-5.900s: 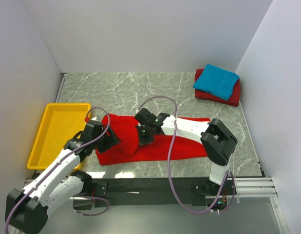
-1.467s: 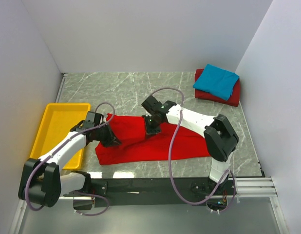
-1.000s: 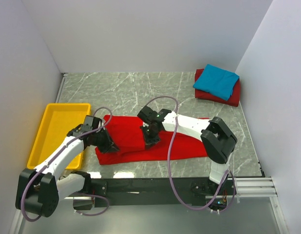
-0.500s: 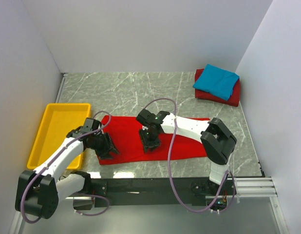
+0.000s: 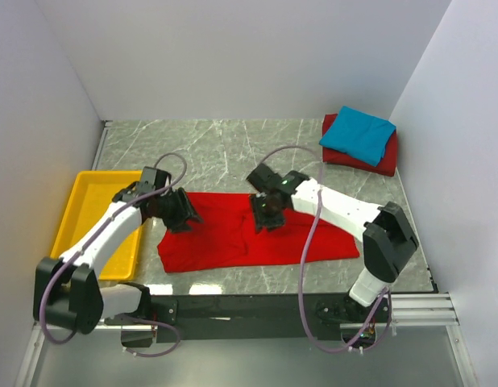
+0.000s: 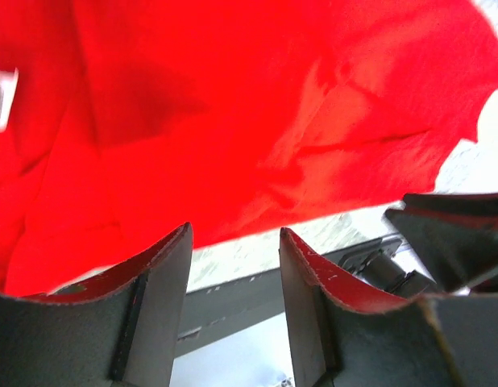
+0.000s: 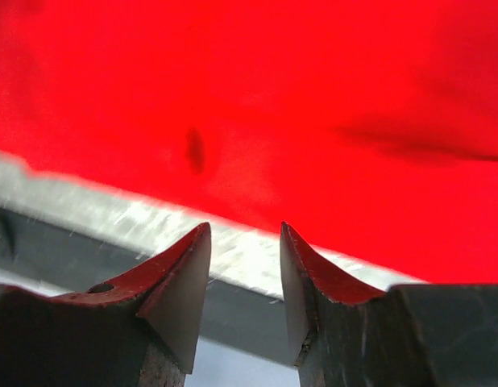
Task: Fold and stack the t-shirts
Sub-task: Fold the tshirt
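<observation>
Folding the bright red soft cloth t-shirt (image 5: pixel 233 238), lying as a long band across the lower centre of the top view, probably needs an even fold next. Above its upper edge hover the left gripper (image 5: pixel 183 214) and the right gripper (image 5: pixel 269 216), jaws spread, holding nothing. Each should pinch all layers at the edge and lift level, together. At upper right, the turquoise-blue folded t-shirt (image 5: pixel 358 133) rests on the darker red folded t-shirt (image 5: pixel 384 164).

Left arm (image 5: pixel 112 230), right arm (image 5: pixel 338 211) forward (jaws parted)
</observation>
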Controlling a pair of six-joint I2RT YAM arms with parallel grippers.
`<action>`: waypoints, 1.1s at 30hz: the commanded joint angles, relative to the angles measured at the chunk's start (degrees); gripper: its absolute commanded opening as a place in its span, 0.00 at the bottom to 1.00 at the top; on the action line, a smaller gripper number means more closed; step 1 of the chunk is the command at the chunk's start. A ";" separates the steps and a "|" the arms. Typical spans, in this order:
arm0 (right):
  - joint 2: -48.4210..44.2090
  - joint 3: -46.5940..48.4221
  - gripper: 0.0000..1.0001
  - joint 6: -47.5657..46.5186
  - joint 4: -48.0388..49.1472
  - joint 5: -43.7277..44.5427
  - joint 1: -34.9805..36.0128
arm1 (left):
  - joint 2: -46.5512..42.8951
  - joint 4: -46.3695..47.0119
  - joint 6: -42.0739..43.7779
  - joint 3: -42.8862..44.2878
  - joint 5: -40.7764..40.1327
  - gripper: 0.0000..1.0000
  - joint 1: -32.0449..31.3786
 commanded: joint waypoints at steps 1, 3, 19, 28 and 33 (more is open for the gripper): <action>-3.57 -2.67 0.47 -3.18 0.91 3.59 -7.82 | 3.71 3.91 1.31 5.13 -0.42 0.53 -0.46; -4.62 -4.07 0.47 -5.10 2.14 3.60 -11.26 | 6.51 4.96 1.66 6.28 -0.60 0.53 -0.72; 3.01 -8.21 0.47 -11.71 11.20 2.11 -30.35 | 25.15 14.10 4.99 8.03 5.10 0.48 -2.22; 9.70 -7.77 0.46 -11.89 12.43 -0.62 -31.23 | 35.97 10.33 10.45 16.38 3.27 0.46 -1.95; 10.40 -8.74 0.45 -10.92 10.86 -2.38 -31.23 | 41.24 7.08 13.52 21.38 0.90 0.44 -0.90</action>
